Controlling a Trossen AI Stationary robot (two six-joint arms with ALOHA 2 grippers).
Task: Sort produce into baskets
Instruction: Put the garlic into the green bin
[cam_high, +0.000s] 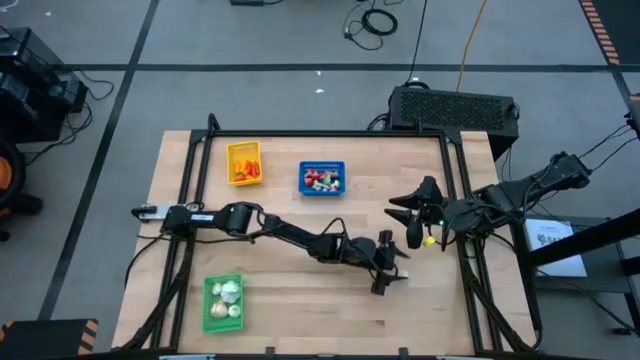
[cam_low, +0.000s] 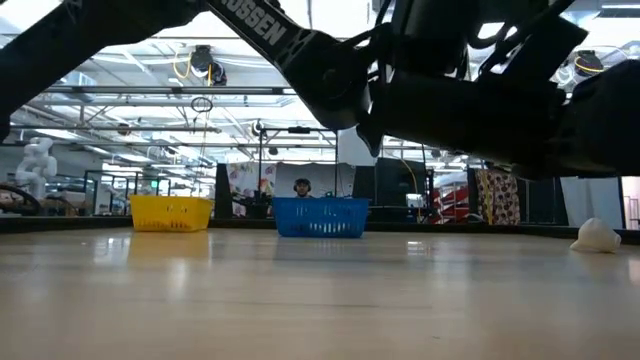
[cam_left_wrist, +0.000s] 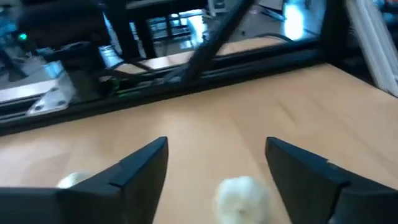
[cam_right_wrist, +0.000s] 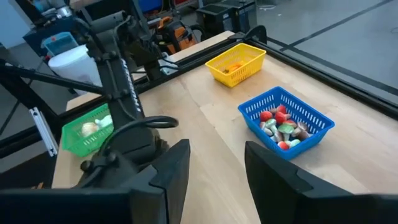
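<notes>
Sorting looked nearly finished at this point. The yellow basket (cam_high: 244, 162) at the far left of the table (cam_high: 300, 270) had the orange carrot pieces (cam_high: 249, 170) in it, the blue basket (cam_high: 322, 178) just to its right held the red-and-white pieces (cam_high: 322, 180), and the green basket (cam_high: 223, 303) at the near left had a few garlic bulbs (cam_high: 230, 292) inside.

What was left, as far as I could see: one loose garlic bulb (cam_left_wrist: 241, 198) on the bare wood toward the right side, lying between the spread fingers of the left gripper (cam_left_wrist: 217, 171), which weren't touching it. A second pale bit (cam_left_wrist: 74, 180) sat just beside one finger, too blurry to call. So I'd guess that bulb still had to go to the green basket.

The right gripper (cam_right_wrist: 214, 165) hung over the right side of the table, fingers apart, holding nothing.

Writing: "OSSEN" in white on the arm (cam_low: 262, 25) in the low view, the start cut off. Nothing else readable.
</notes>
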